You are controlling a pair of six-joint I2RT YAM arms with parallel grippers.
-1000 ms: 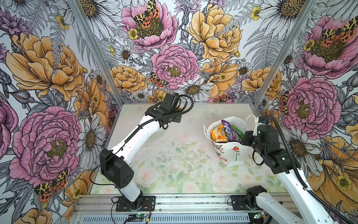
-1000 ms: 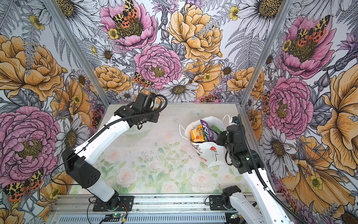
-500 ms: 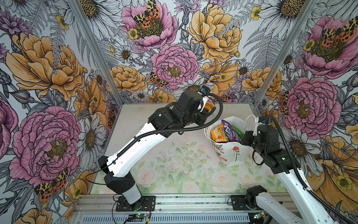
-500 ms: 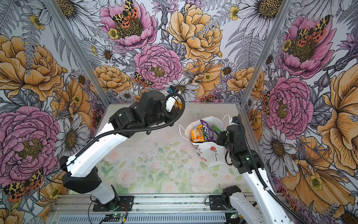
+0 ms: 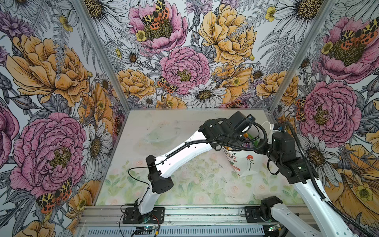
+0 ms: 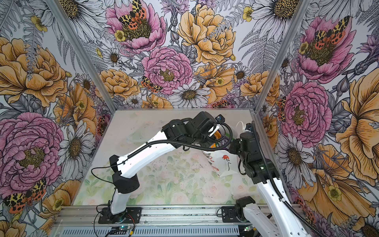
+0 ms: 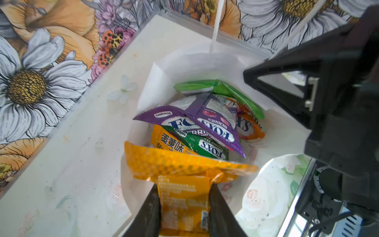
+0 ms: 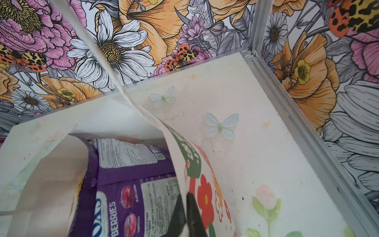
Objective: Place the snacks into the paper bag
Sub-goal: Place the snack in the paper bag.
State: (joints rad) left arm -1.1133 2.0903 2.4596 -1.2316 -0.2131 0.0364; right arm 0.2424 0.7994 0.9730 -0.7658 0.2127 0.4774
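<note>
The white paper bag (image 5: 247,164) with a red rose print stands open at the right of the table in both top views. My right gripper (image 8: 185,198) is shut on the bag's rim, pinching the printed wall (image 8: 207,184). My left gripper (image 7: 184,186) hangs over the bag's mouth (image 7: 184,61), shut on an orange packet (image 7: 184,201). Several snacks lie inside the bag: a purple pouch (image 7: 207,125), a green packet (image 7: 223,90), a green-white packet (image 7: 203,144) and another orange packet (image 7: 167,141). From above, the left wrist (image 6: 203,123) hides most of the opening.
The left arm (image 5: 184,151) stretches across the middle of the floral mat (image 5: 194,180). The bag stands near the right wall's metal post (image 8: 297,123) and the back corner. A white cord handle (image 8: 92,47) rises from the bag.
My left arm has swung from the back centre to the right and now holds the orange packet over the bag's mouth. The right arm and bag have stayed put.
</note>
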